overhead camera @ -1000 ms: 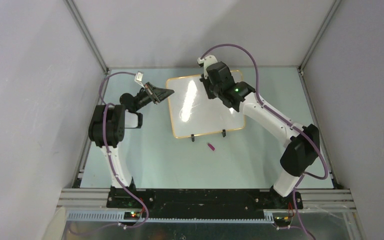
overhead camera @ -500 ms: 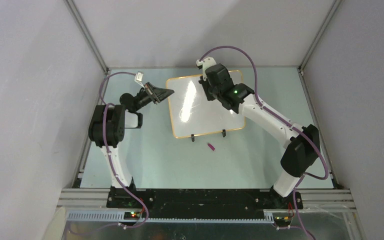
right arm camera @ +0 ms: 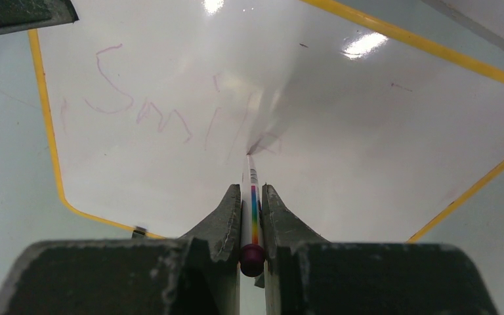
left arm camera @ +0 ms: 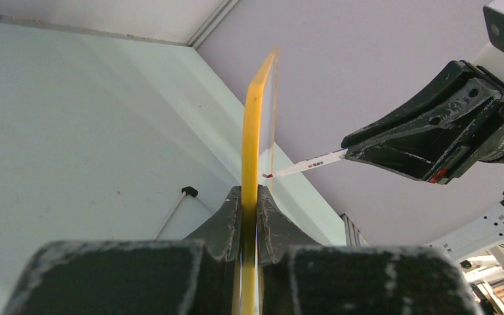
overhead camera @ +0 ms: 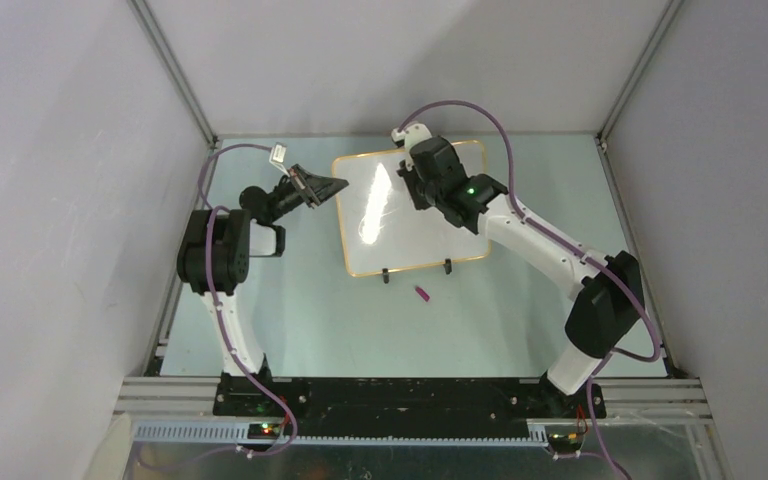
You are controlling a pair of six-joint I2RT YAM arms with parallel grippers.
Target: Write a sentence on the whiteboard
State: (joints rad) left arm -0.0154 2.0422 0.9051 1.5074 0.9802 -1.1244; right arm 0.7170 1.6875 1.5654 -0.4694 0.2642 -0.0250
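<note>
The whiteboard (overhead camera: 410,225), glossy white with a thin orange-yellow frame and two black clip feet, stands tilted at the table's middle back. My left gripper (overhead camera: 337,185) is shut on its left edge; the left wrist view shows the yellow frame (left arm camera: 252,131) edge-on between the jaws. My right gripper (overhead camera: 412,190) is over the board's upper part, shut on a thin white marker (right arm camera: 252,197) with a rainbow stripe and purple end. The marker's tip touches the board (right arm camera: 367,131), right of faint purple letters (right arm camera: 138,105). The marker also shows in the left wrist view (left arm camera: 305,162).
A small purple marker cap (overhead camera: 423,294) lies on the table in front of the board. Grey walls with metal corner posts (overhead camera: 175,80) close the space on three sides. The arm bases stand on a black rail (overhead camera: 400,395) at the near edge.
My right gripper has moved a little down the upper board with the marker. The left gripper and the board have not moved.
</note>
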